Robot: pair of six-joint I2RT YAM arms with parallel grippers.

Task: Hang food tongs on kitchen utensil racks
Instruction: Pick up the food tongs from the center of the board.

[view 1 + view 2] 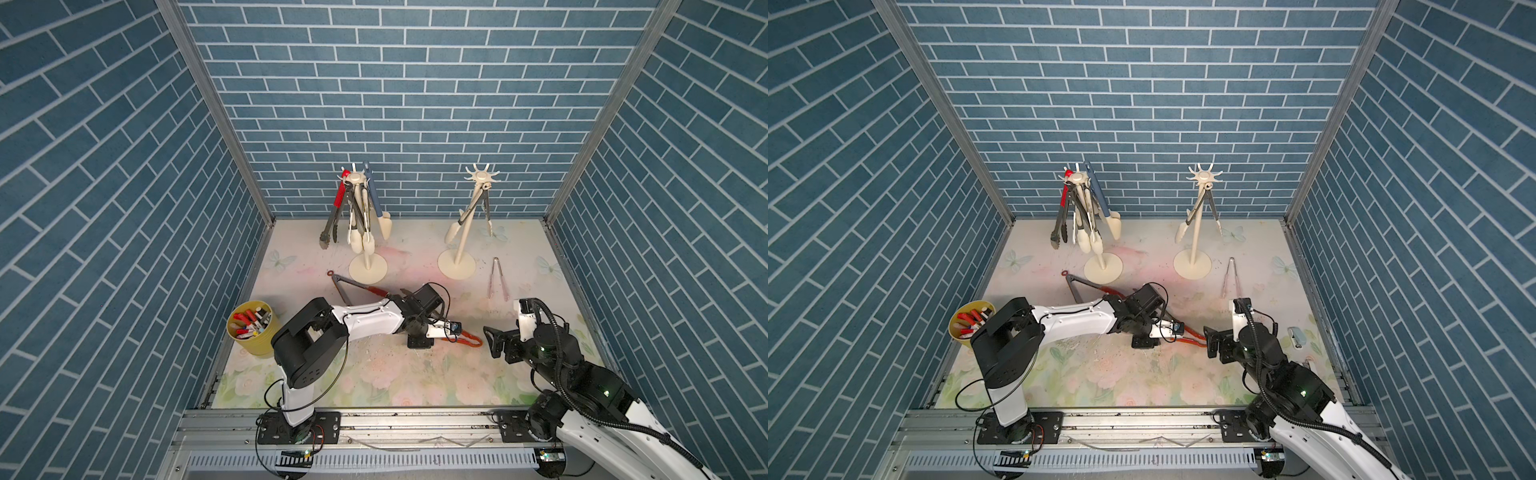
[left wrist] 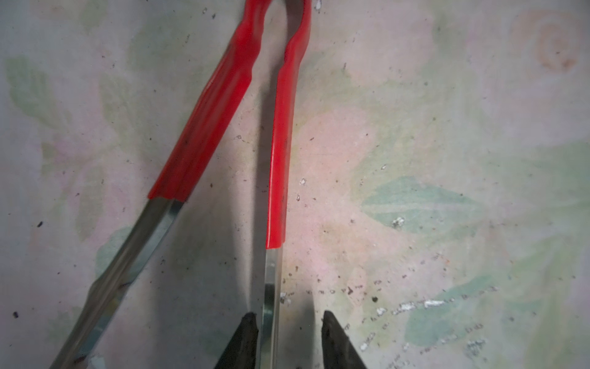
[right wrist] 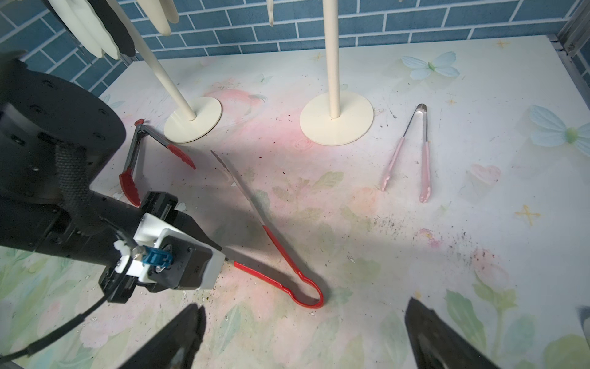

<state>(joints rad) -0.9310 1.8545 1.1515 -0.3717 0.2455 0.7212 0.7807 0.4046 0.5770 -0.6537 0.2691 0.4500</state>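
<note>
Floral mat (image 1: 374, 374) on the tabletop, blue brick walls (image 1: 415, 83). Right gripper (image 3: 305, 310) is nearest: jaws wide, empty, just beside the looped end of the red-handled tongs (image 3: 281, 249), which lie flat mid-mat. Left gripper (image 2: 290, 322) straddles one steel arm of them: jaws narrow, one fingertip (image 2: 250, 332) against the strip, a gap on the other side, not clamped. The second arm splays outside the jaws. In both top views the left wrist hides that contact; only the red loop and a bit of one steel arm show. Further back: red-tipped tongs (image 3: 134, 156) by the left rack (image 1: 368, 269), pink tongs (image 3: 424, 159) beside the right rack (image 1: 456, 266). Top views only: left rack carries several tongs, right rack one pair; yellow cup (image 1: 249, 332) at the left edge.
</note>
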